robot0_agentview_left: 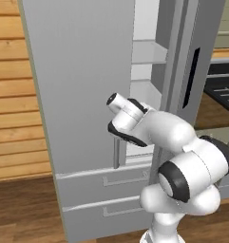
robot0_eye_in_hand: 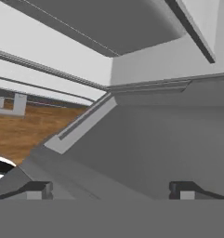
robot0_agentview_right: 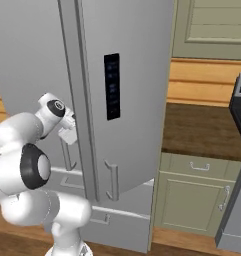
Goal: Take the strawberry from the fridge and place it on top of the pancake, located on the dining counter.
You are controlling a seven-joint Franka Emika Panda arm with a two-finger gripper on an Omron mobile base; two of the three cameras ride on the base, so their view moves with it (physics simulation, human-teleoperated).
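Observation:
The fridge (robot0_agentview_left: 82, 85) is tall and light grey. Its right door (robot0_agentview_left: 192, 61), the one with the dark display strip, stands ajar, and pale shelves (robot0_agentview_left: 147, 52) show in the gap. My arm's wrist (robot0_agentview_left: 128, 121) sits low in front of that gap, by the left door's bar handle (robot0_agentview_left: 117, 154). In the hand view my gripper (robot0_eye_in_hand: 111, 191) is open, its fingertips (robot0_eye_in_hand: 36, 189) far apart with nothing between them. It faces grey fridge panels (robot0_eye_in_hand: 169, 139) and a patch of wooden floor (robot0_eye_in_hand: 29, 135). The strawberry is hidden. The pancake and the dining counter are out of view.
Two lower fridge drawers (robot0_agentview_left: 106, 190) sit under the doors. Green-grey base cabinets (robot0_agentview_right: 202, 195) and a brown countertop (robot0_agentview_right: 202, 130) stand right of the fridge, with a dark stove (robot0_agentview_right: 239, 105) beyond. A wood-plank wall (robot0_agentview_left: 11, 95) is on the left.

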